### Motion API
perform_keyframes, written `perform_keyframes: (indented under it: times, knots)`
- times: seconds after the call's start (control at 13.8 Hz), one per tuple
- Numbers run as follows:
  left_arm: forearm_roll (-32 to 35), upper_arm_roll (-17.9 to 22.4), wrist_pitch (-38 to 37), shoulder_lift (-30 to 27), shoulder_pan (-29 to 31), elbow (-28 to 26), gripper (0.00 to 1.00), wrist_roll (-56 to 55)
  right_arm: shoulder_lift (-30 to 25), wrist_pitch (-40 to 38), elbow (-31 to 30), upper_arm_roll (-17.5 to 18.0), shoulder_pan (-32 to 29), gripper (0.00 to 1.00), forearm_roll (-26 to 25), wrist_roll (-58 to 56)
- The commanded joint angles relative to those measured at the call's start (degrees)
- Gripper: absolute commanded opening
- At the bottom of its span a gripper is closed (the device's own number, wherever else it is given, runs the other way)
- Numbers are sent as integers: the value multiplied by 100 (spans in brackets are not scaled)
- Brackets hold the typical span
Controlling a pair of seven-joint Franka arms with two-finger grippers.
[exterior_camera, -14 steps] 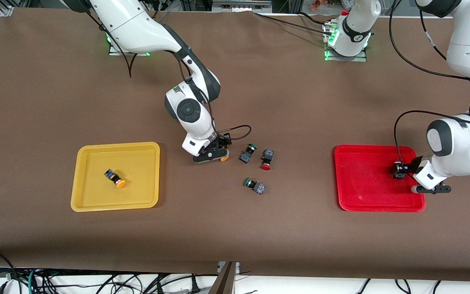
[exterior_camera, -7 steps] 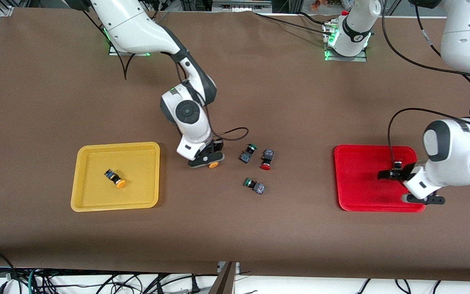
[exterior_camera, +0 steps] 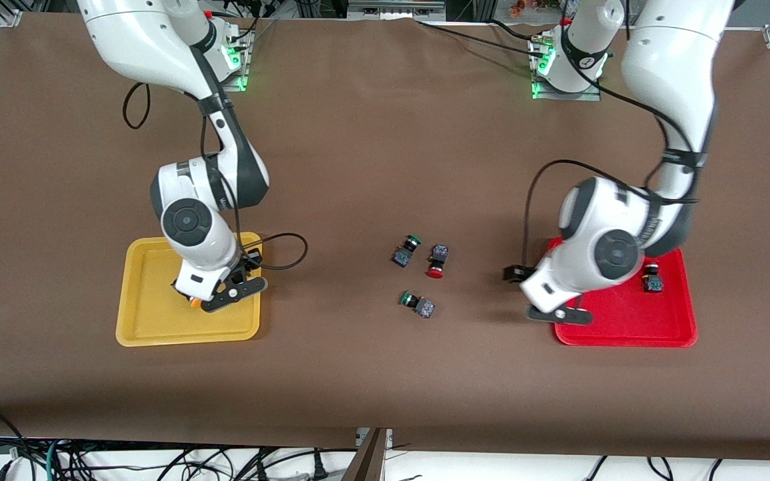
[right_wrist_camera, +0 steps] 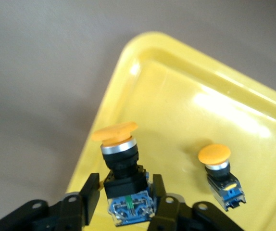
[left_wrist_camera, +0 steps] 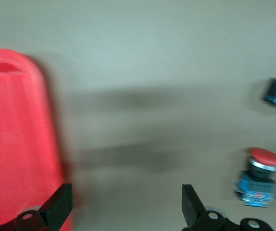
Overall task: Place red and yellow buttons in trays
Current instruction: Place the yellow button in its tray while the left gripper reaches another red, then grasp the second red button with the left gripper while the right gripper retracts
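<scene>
The right hand (right_wrist_camera: 123, 202) hangs over the shallow yellow plastic tray (exterior_camera: 141, 334), its fingers clenched on the dark body of an orange-yellow-capped push button (right_wrist_camera: 119, 163). A second orange-yellow-capped button (right_wrist_camera: 219, 175) lies on its side on the tray floor just beside the held one; in the front view the right arm's wrist covers nearly all of it.

The left hand (left_wrist_camera: 123, 209) hovers over the brown counter (exterior_camera: 385, 374) at the edge of the shallow red plastic tray (exterior_camera: 625, 331), fingers spread wide and holding nothing. One red-capped button (exterior_camera: 652, 278) lies in that tray, away from the left arm's end.

At mid-counter, apart from both trays, lie another red-capped button (exterior_camera: 436, 260), a green-capped switch (exterior_camera: 405, 250) just beside it, and a second green-capped switch (exterior_camera: 417, 303) nearer the front camera.
</scene>
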Motion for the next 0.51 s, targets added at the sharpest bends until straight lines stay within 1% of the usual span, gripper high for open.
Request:
perform_keyframes:
  times: [0.0,0.07,0.15,0.29,0.44]
  knots:
    - [-167,118,-32,181,-541,80,100,-361,8,81,-145,41,-275,100,321,-241]
    - [-167,118,20,217,-752,54,100,-580,-36,55,-127,41,-276,100,654,-232]
    - [-176,118,212,226,-955,-25,100,-887,-132,37,-109,41,-276,100,840,-206]
    - [-176,118,573,383,-1350,-122,100,-1267,-386,-243,-92,41,-276,100,868,-145]
    - [-158,118,802,507,-1580,-131,100,-1408,-755,-464,-83,41,-241,100,859,292]
